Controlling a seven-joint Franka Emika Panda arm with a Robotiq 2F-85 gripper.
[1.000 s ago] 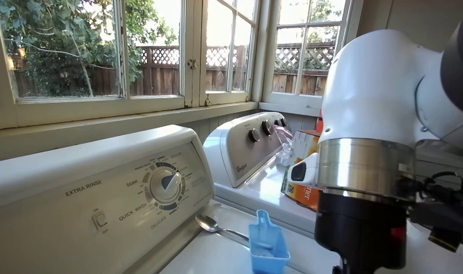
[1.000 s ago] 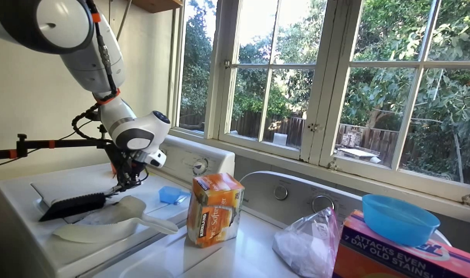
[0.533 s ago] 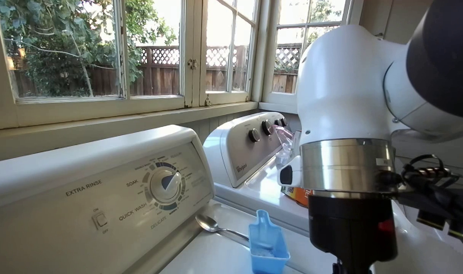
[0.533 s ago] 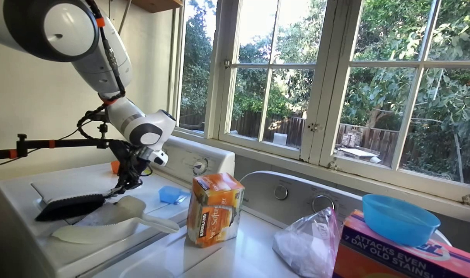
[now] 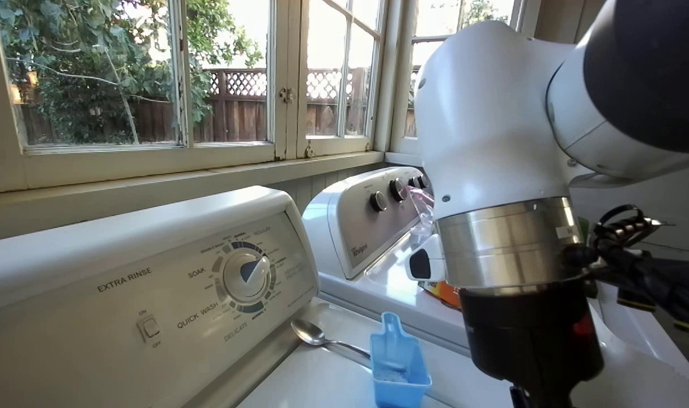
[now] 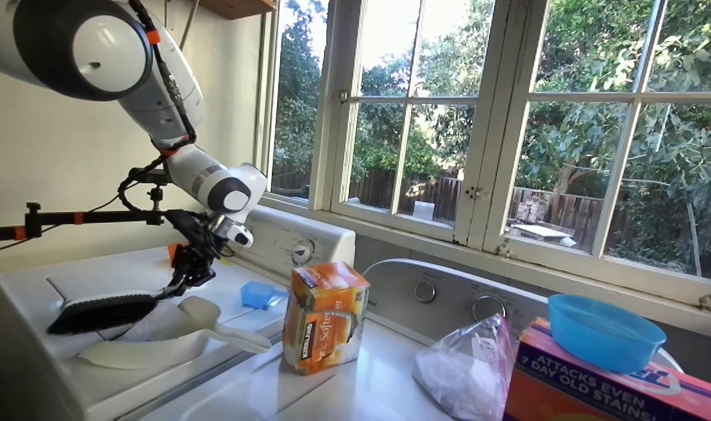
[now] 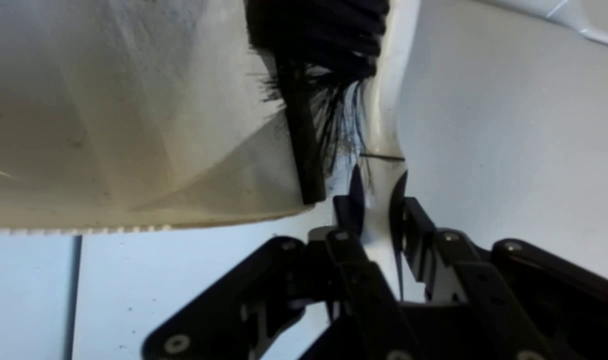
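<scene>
A hand brush with black bristles (image 6: 104, 313) and a pale handle is held by my gripper (image 6: 171, 289) above the white washer top. In the wrist view my gripper (image 7: 376, 207) is shut on the brush's handle (image 7: 383, 185), one finger on each side. The bristles (image 7: 319, 40) hang over the side edge of a cream dustpan (image 7: 134, 150). In an exterior view the dustpan (image 6: 148, 354) lies on the washer with its handle toward the orange box, and whitish stuff shows in it. Whether the bristles touch the pan is unclear. The fingertips are out of frame in an exterior view with the arm (image 5: 526, 340).
A blue scoop (image 5: 398, 368) with powder and a spoon (image 5: 307, 331) lie near the washer's control panel (image 5: 208, 283). On the neighbouring machine stand an orange softener box (image 6: 326, 316), a plastic bag (image 6: 466, 374) and a detergent box (image 6: 589, 374) bearing a blue bowl (image 6: 607, 333).
The arm has shifted and its wrist has tilted. The brush has moved slightly away from the orange box, its bristles turning more into view. The dustpan has barely moved. The grip stays shut.
</scene>
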